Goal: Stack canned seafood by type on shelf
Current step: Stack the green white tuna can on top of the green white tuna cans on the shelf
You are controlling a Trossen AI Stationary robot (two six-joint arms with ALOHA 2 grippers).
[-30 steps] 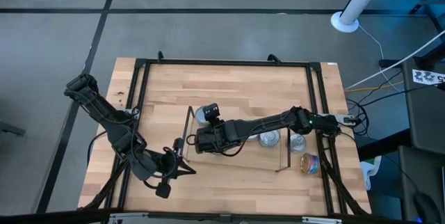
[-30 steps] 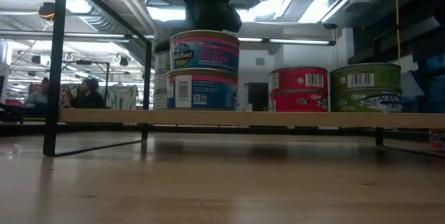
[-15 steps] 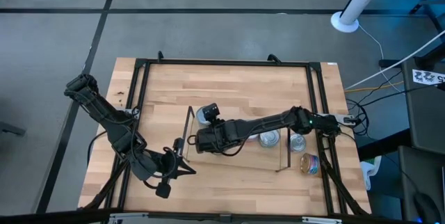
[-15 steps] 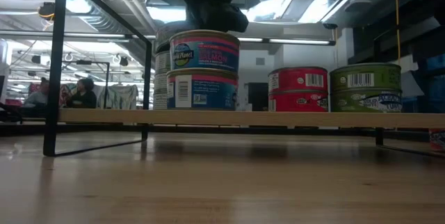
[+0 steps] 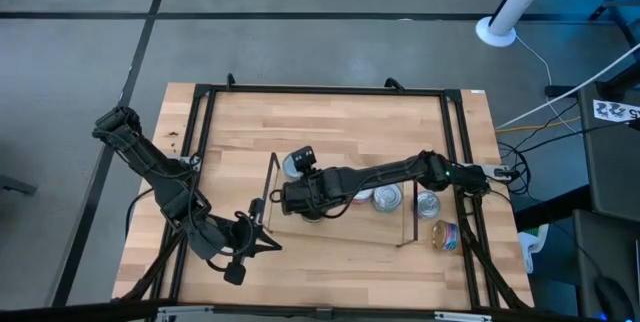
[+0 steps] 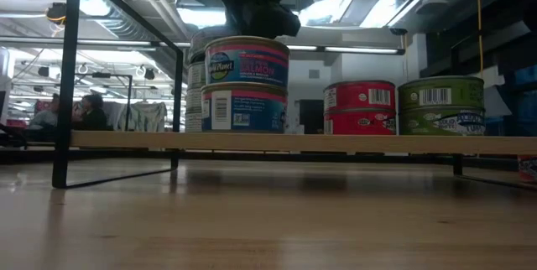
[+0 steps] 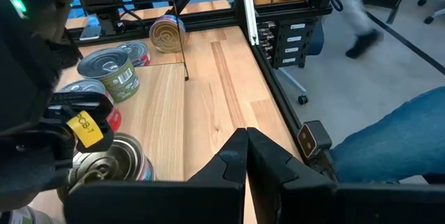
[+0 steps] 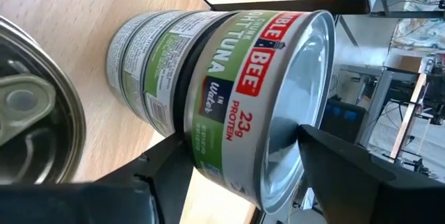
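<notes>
The shelf [image 6: 302,142] carries stacks of canned seafood. They are pink salmon tins [image 6: 246,85], red tins [image 6: 359,106], green tins [image 6: 440,106] and, behind the salmon, tuna tins [image 6: 195,85]. My right gripper [image 8: 243,147] is over the shelf's left end [image 5: 293,174]. It is open, with a finger on either side of the top tuna tin [image 8: 257,78], which sits upright on the tuna stack [image 8: 146,50]. My left gripper [image 7: 247,144] is shut on nothing above the table near the shelf's near left corner [image 5: 258,209]. My right gripper comes slanting down from the table's right, one finger [image 8: 167,172] by the top tuna tin's lower side wall [image 8: 198,137], the other [image 8: 341,161] in front of its lid [image 8: 295,113]. I cannot tell whether either finger touches it. The tin rests squarely on the stack.
Two tins are on the table beyond the shelf's right end; in the left wrist view one shows on its side with a gold lid [image 7: 167,33]. Black wire uprights [image 6: 67,77] stand at the shelf's ends. Bare tabletop [image 5: 330,122] stretches behind the shelf. People sit far off [image 6: 84,112].
My right gripper has turned a little at the wrist above the tuna stack without leaving its place. The tins on the shelf stand as they did.
</notes>
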